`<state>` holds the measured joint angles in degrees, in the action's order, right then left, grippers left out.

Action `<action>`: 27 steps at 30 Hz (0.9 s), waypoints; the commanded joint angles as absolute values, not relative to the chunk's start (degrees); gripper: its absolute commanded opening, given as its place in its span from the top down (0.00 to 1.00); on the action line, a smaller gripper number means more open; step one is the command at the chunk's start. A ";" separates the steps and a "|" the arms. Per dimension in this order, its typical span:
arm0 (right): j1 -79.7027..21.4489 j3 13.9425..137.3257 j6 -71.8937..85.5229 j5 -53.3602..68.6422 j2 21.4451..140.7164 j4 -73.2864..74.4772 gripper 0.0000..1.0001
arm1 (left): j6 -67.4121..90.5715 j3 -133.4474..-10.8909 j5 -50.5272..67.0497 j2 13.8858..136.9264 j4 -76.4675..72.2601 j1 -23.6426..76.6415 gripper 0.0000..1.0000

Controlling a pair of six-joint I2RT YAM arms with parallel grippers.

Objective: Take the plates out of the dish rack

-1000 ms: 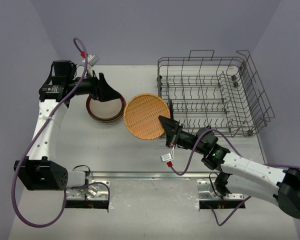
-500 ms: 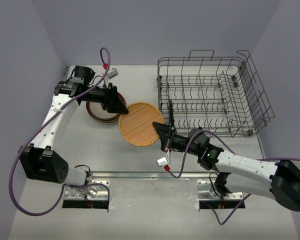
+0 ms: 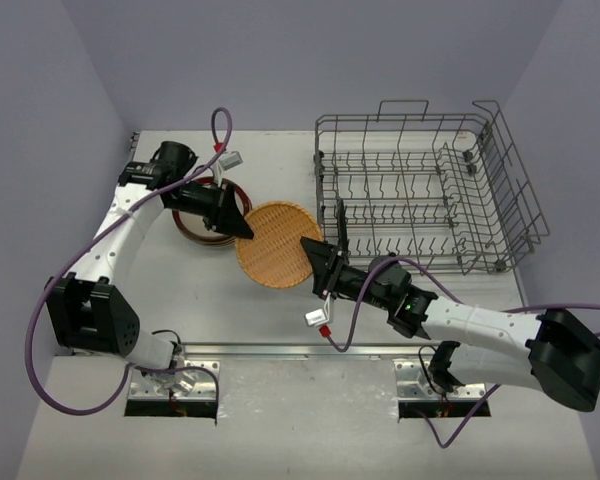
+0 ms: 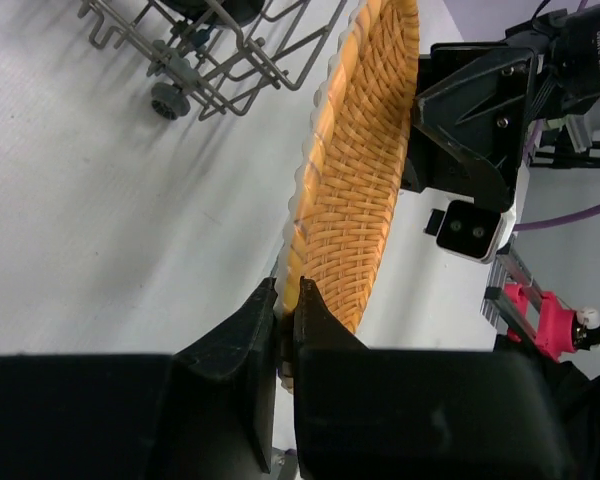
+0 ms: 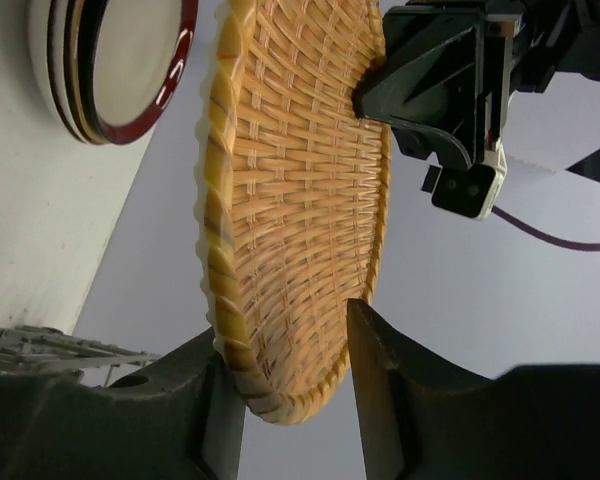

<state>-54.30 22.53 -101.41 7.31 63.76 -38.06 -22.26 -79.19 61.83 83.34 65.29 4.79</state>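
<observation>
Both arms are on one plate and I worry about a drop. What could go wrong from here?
1. The left end effector pinches only the thin rim of the woven plate. With so little held, the plate might pivot or slip.
2. The right end effector has its jaws apart around the opposite rim. Pulling back crookedly could snag the weave and tug the plate loose.

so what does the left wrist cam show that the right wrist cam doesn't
Left wrist only: a close look at the left gripper pinched shut on the woven plate at its rim, plus the rack corner with its wheel. Right wrist only: the stack of plates, and the right gripper open around the rim. Both: the woven plate, with the other arm's gripper at its far rim.
</observation>
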 commanded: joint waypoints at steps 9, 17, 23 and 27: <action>-54.83 27.21 -95.66 -4.72 61.56 -43.31 0.01 | -14.16 -91.40 63.75 97.84 57.69 -19.37 1.00; -54.71 42.34 -75.24 -17.52 62.25 -21.53 0.01 | -8.89 -88.66 58.22 104.19 49.98 -24.03 1.00; -53.86 54.88 -59.26 -20.13 65.42 -5.57 0.01 | -5.11 -88.42 54.18 107.25 44.47 -23.99 1.00; -52.68 59.86 -50.05 -20.55 67.02 2.28 0.01 | -3.55 -88.05 51.60 108.31 42.24 -24.03 1.00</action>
<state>-53.81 55.57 -63.81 -17.93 65.22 -8.99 -6.53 -88.04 52.36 108.16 47.32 -24.08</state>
